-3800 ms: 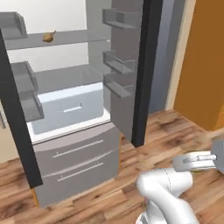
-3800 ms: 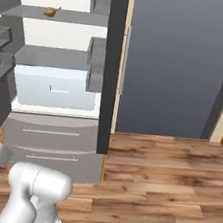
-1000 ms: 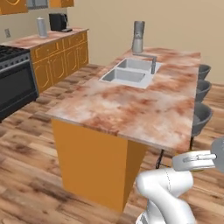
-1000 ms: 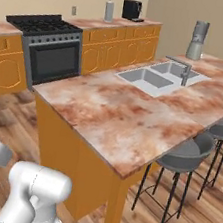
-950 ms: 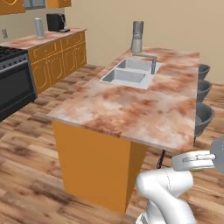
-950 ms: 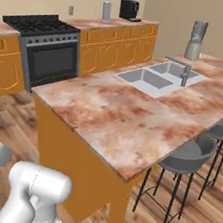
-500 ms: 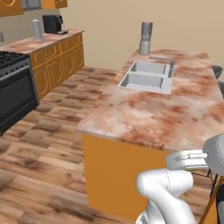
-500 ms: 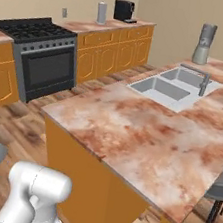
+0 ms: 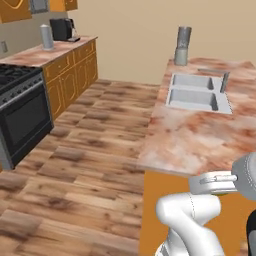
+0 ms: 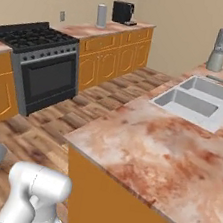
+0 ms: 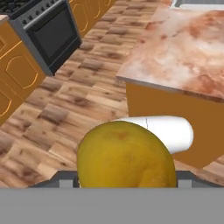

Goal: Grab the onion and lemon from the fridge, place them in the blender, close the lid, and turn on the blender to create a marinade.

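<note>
A little while ago I was looking into the open fridge. Then my base turned, and I saw a long kitchen island from its corner. Now my cameras have come closer to that island (image 9: pixel 185 145), and its pink stone top is big in both base views. The things in the room did not move; I did.

The blender (image 9: pixel 183 45) stands at the far end of the island top, just past the double sink (image 9: pixel 196 92). It is tall and grey, and it stands up straight. I also see it in the right base view (image 10: pixel 220 49), behind the sink (image 10: pixel 201 102) and its tap.

A black stove (image 10: pixel 37 64) and orange cupboards (image 10: pixel 114 53) are along the far wall, with a dark coffee machine (image 10: pixel 122 12) on the counter. The floor is brown wood.

My white arm (image 9: pixel 192 220) is folded low and close to my base, below the near edge of the island. My hand points down at the floor and the island's side.

The lemon (image 11: pixel 127 156) is right in front of my hand camera, big and yellow. My gripper (image 11: pixel 126 183) is closed around the lemon, and the fruit hides most of my fingers.
</note>
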### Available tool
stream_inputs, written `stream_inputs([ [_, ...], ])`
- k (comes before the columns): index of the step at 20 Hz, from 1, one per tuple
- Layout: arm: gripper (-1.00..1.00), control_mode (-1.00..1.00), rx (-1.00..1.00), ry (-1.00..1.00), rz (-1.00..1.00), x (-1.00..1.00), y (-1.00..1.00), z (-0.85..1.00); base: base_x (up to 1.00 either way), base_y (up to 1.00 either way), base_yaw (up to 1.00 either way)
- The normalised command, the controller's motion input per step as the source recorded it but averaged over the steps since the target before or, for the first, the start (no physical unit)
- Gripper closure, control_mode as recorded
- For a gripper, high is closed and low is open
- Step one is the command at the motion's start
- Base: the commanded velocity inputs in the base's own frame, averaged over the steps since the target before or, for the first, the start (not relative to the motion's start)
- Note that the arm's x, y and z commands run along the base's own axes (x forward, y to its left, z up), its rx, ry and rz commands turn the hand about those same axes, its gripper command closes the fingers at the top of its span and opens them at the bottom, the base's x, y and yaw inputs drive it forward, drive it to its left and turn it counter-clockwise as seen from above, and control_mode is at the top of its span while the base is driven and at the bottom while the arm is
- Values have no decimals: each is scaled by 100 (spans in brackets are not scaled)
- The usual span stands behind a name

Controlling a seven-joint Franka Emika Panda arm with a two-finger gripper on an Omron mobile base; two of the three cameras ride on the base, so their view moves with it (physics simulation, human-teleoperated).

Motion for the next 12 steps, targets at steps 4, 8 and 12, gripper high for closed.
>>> stream_inputs([
  [4, 100, 100, 0, 0, 0, 0, 0, 0, 86, 100, -19],
  [8, 100, 100, 0, 0, 0, 0, 0, 0, 87, 100, -23],
  [12, 100, 100, 0, 0, 0, 0, 0, 0, 86, 100, -30],
])
